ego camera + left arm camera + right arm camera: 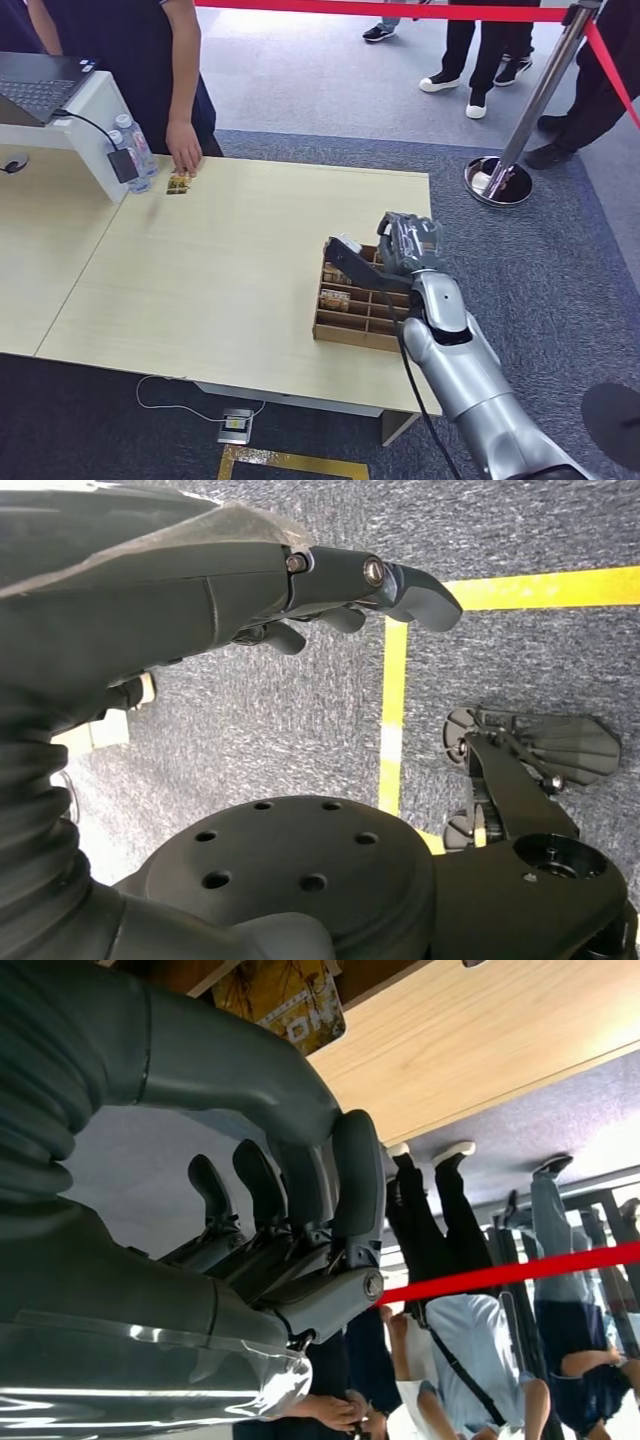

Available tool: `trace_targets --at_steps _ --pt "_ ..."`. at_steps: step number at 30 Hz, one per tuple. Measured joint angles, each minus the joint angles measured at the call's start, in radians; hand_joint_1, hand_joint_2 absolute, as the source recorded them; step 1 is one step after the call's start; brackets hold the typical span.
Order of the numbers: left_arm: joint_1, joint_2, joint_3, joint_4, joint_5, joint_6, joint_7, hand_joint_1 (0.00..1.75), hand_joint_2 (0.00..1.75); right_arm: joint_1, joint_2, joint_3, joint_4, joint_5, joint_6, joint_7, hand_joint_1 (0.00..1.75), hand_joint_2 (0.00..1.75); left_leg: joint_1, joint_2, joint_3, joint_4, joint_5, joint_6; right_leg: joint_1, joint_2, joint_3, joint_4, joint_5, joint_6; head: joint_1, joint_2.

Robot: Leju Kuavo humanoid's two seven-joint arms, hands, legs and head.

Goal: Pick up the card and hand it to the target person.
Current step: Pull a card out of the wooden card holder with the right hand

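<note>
Right hand [408, 243] over the divided wooden tray [361, 325], fingers [355, 1175] curled on nothing, beside a yellow-brown patterned card [283, 998], print unreadable; left hand [226, 580] fingers loosely extended, empty.

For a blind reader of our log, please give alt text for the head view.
The robot's right hand hovers over a compartmented wooden tray at the table's near right edge. Across the table, a person's hand rests by a card.
</note>
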Motion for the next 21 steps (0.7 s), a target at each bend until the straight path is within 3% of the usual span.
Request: trace_targets --at_steps 16,21 --pt "0.001 0.0 0.001 0.0 0.007 0.006 0.0 0.0 1.75 -0.003 0.011 -0.01 0.038 0.001 -0.014 -0.004 0.95 1.75 0.0 0.0 0.0 0.0 0.0 0.0 0.0 0.0 0.0 0.0 0.0 0.0 0.0 0.0" --pt "0.002 0.0 0.001 0.0 0.005 0.007 -0.004 0.0 1.75 -0.002 0.011 -0.018 0.039 0.009 -0.014 0.002 0.99 1.75 0.0 0.0 0.0 0.0 0.0 0.0 0.0 0.0 0.0 0.0 0.0 0.0 0.0 0.0"
